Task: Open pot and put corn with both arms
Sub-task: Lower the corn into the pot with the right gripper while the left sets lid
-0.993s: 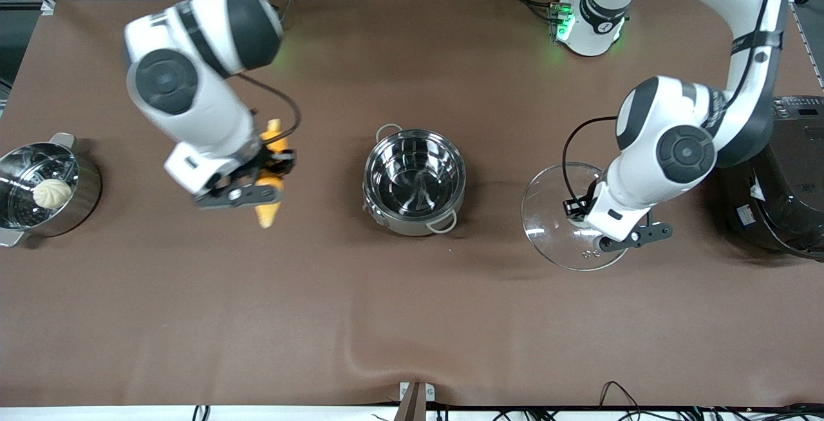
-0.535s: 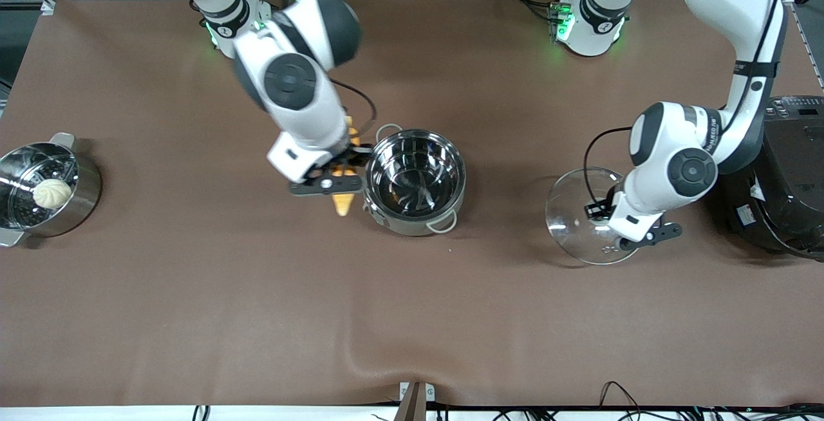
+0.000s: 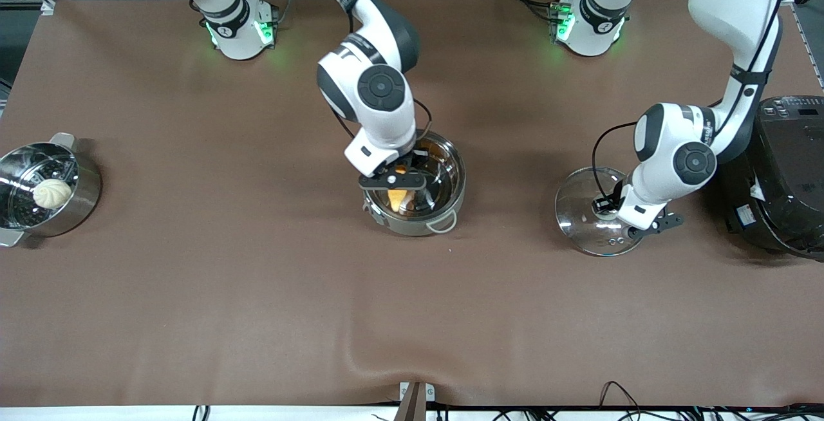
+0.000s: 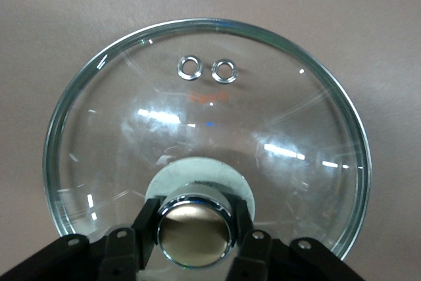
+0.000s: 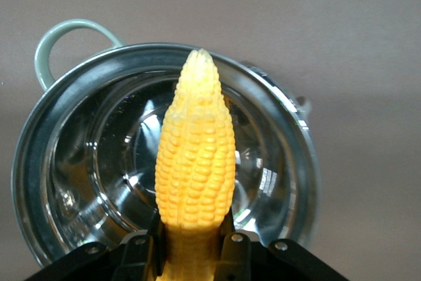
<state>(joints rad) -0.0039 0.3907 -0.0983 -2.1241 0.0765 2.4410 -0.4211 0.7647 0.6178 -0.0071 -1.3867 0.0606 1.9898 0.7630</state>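
The steel pot (image 3: 454, 179) stands open mid-table, its inside bare (image 5: 99, 162). My right gripper (image 3: 398, 179) hangs over the pot's mouth, shut on the thick end of the yellow corn (image 3: 399, 198). In the right wrist view the corn (image 5: 195, 162) points across the pot's opening from the right gripper (image 5: 191, 255). Toward the left arm's end of the table, my left gripper (image 3: 608, 207) is shut on the coppery knob (image 4: 194, 231) of the glass lid (image 3: 579, 215). The lid (image 4: 210, 110) lies flat close over the brown table; I cannot tell whether it touches.
A steel steamer pot (image 3: 84, 183) with a white bun (image 3: 51, 194) stands at the right arm's end of the table. A large black rice cooker (image 3: 782, 176) stands beside the lid at the left arm's end.
My right arm has swung the corn from the right arm's side of the table to over the pot. My left arm has carried the lid lower and a little toward the rice cooker.
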